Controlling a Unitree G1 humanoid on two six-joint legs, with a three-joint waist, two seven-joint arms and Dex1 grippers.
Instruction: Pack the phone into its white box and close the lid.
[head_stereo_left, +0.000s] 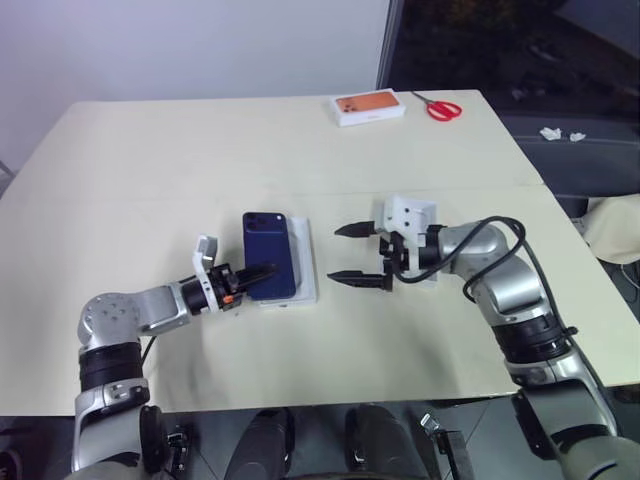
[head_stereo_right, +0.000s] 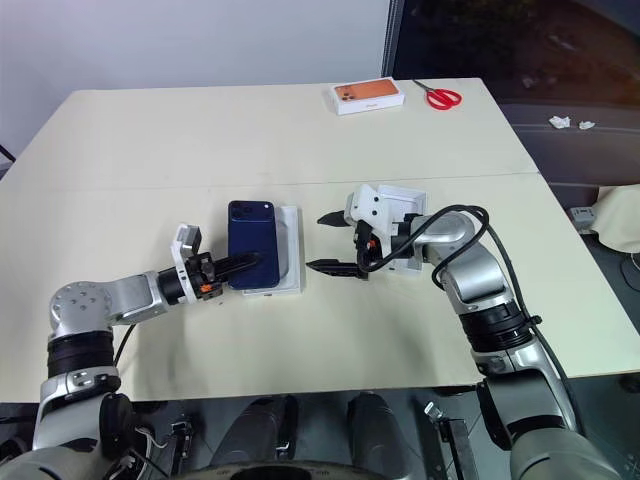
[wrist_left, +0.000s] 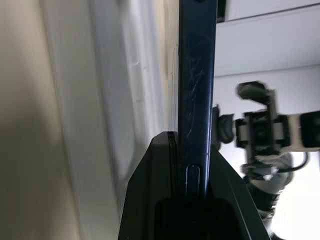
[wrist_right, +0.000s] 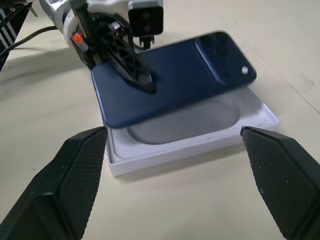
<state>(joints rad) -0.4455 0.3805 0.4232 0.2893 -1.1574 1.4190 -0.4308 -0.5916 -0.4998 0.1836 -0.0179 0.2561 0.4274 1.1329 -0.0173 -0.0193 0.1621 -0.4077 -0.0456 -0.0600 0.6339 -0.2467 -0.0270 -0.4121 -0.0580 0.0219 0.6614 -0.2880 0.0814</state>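
Overhead, a beige table (head_stereo_left: 150, 160) carries the left hand (head_stereo_left: 258, 277) clamping the phone (head_stereo_left: 268, 254); right hand (head_stereo_left: 345, 253) released.

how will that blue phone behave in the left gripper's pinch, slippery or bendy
The phone probably stays stiff: it juts flat and straight from the left gripper, over the white box. Its glossy back looks slick, so it may slip, as the fingers pinch only near one end. Released, it would likely drop flat, not roll.
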